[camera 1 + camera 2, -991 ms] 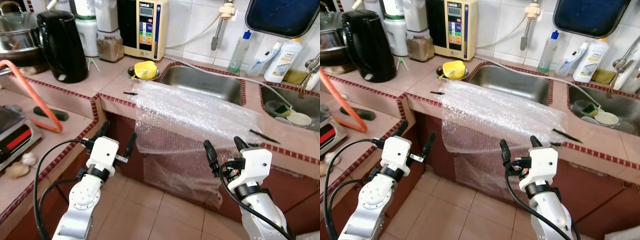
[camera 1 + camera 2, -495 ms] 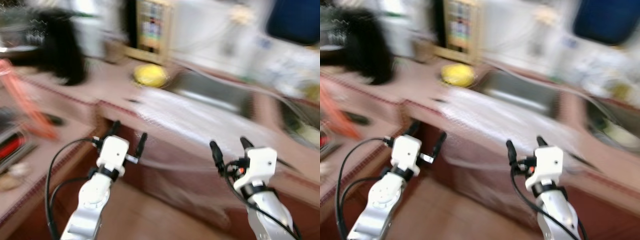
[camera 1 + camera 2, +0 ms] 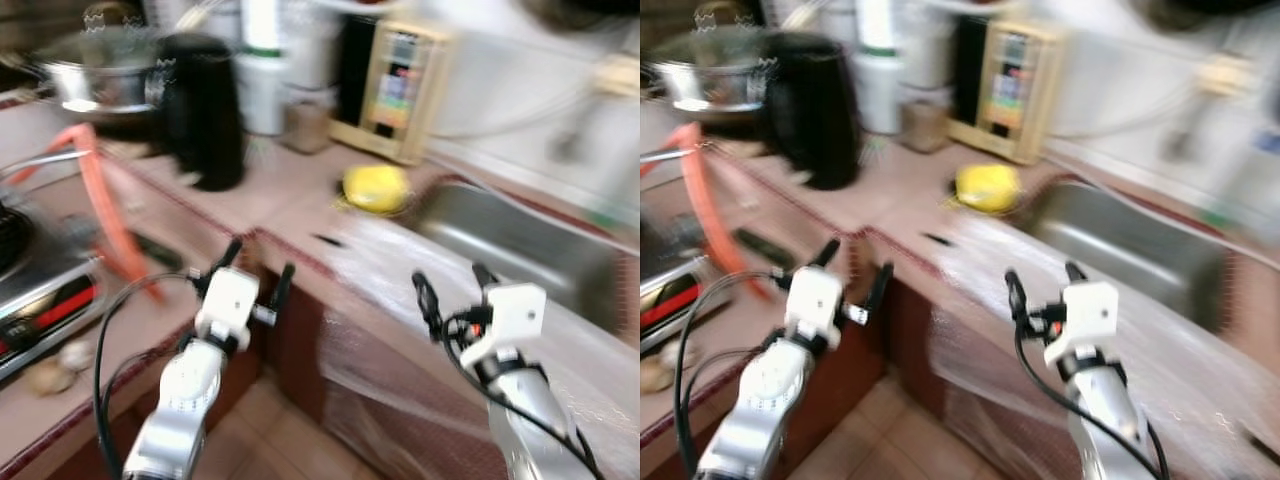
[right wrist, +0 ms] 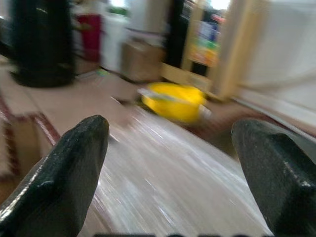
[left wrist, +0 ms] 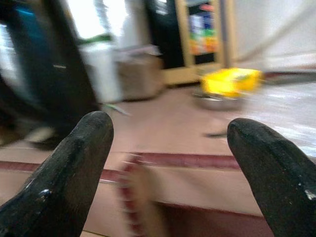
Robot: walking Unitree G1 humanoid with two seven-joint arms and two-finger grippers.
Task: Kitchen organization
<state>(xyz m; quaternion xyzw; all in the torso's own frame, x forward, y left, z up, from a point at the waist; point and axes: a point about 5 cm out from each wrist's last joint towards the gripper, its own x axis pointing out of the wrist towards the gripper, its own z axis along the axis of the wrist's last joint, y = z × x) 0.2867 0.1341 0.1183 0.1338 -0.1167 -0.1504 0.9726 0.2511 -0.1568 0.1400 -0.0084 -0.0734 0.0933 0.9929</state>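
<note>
1. Since a second ago my head camera has swung, so the whole scene sits differently in frame: the black kettle and the pot now fill the upper left, and the sink has slid to the right; everything is motion-blurred, and the things themselves do not appear to have moved
2. My left gripper hovers at lower centre-left of the left eye view, fingers spread apart and holding nothing, just in front of the counter edge
3. My right gripper hovers at lower centre-right, fingers also apart and empty, above the sheet of bubble wrap
4. That bubble wrap lies draped over the counter in front of the sink and hangs down the cabinet front; in the right wrist view it spreads directly below and ahead of my fingertips, not touching them
5. Beyond the wrap, at centre of the left eye view, a yellow bowl-like thing sits on the counter, well apart from both grippers
6. At the left edge, an orange hose arches over the counter beside a gas stove
</note>
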